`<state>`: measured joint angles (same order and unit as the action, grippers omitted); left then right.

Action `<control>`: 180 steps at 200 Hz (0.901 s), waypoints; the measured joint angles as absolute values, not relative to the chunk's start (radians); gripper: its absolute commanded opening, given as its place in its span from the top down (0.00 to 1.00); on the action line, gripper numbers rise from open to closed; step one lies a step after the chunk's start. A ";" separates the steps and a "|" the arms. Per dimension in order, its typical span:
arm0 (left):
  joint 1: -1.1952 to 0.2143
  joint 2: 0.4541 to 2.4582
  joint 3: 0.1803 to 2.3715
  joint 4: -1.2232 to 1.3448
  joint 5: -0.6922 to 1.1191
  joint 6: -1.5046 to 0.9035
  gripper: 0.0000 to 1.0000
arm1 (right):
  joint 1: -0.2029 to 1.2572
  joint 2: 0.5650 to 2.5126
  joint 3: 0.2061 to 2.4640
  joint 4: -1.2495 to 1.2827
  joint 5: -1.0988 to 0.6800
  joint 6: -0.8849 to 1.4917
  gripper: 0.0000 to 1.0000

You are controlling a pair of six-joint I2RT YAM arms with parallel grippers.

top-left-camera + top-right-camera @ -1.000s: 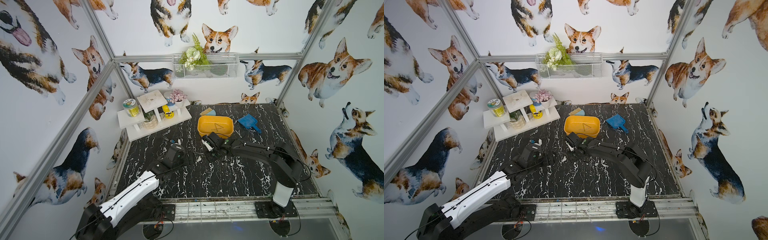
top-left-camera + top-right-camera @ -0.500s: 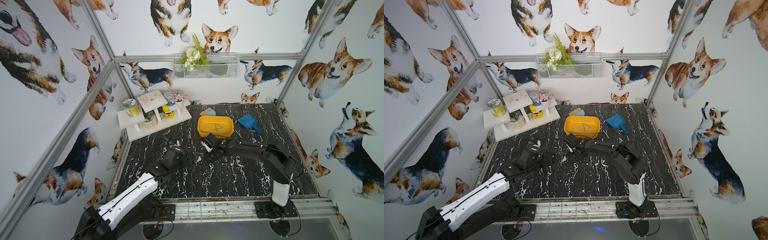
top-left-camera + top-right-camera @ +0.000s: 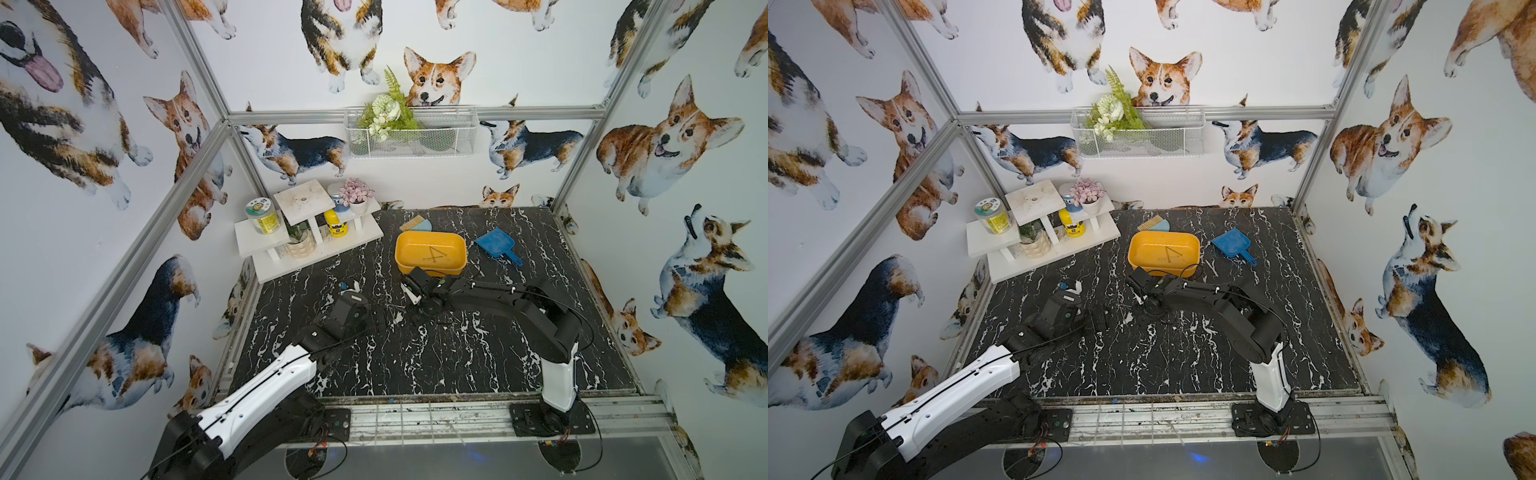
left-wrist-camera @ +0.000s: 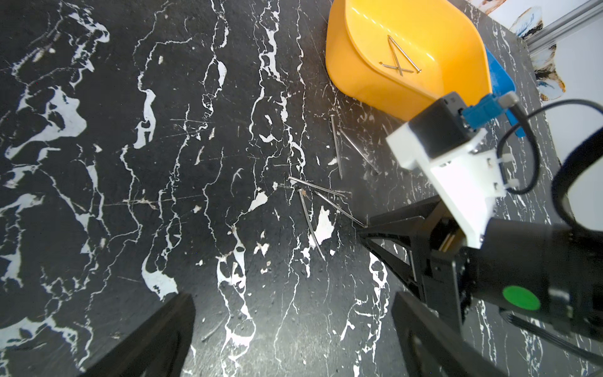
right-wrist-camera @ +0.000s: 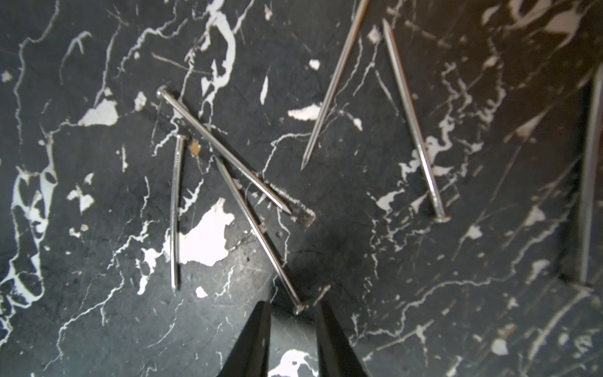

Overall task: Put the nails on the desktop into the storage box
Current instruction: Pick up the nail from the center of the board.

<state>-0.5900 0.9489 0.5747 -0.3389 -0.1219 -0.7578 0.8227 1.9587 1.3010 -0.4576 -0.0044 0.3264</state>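
In both top views the storage box (image 3: 432, 270) (image 3: 1163, 271) stands toward the back of the desktop (image 3: 415, 365), with a blue dustpan (image 3: 494, 243) near it. A few nails (image 3: 434, 254) lie crossed on its floor. The right gripper (image 3: 409, 311) is down at the surface in front of the box. The loose nails (image 3: 394, 307) lie just beside its tip, between it and the left gripper (image 3: 380, 320). From up here neither opening can be judged.

In the left wrist view the left gripper (image 4: 290, 295) is spread wide, with only bare desktop between its two fingers. The loose nails (image 4: 313, 209) lie ahead of it and well clear, between it and the storage box (image 4: 359, 85). The right gripper (image 4: 362, 233) comes to a point at the end of one of them. Two more nails lie nearer the box.

In the right wrist view the right gripper (image 5: 292, 305) is only narrowly parted. The head of one long nail (image 5: 257, 228) lies between its fingertips (image 5: 261, 326), with a sliver of gap on each side. That nail runs away from the gripper and its point reaches a second nail. A third lies beside them, two more lie farther off, and one is blurred at the edge.
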 measured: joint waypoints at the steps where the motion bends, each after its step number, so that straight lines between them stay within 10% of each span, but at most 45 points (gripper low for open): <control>1: -0.590 0.949 0.575 -0.339 -0.122 -0.758 0.00 | 0.823 1.959 1.302 -0.458 -0.003 0.326 0.72; 180: -0.590 0.961 0.575 -0.326 -0.121 -0.759 0.00 | 0.841 1.950 1.264 -0.410 0.052 0.303 0.84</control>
<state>-0.5900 0.9611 0.5747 -0.3260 -0.1211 -0.7586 0.8406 1.9503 1.2640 -0.4095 0.0517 0.3035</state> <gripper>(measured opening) 0.998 0.171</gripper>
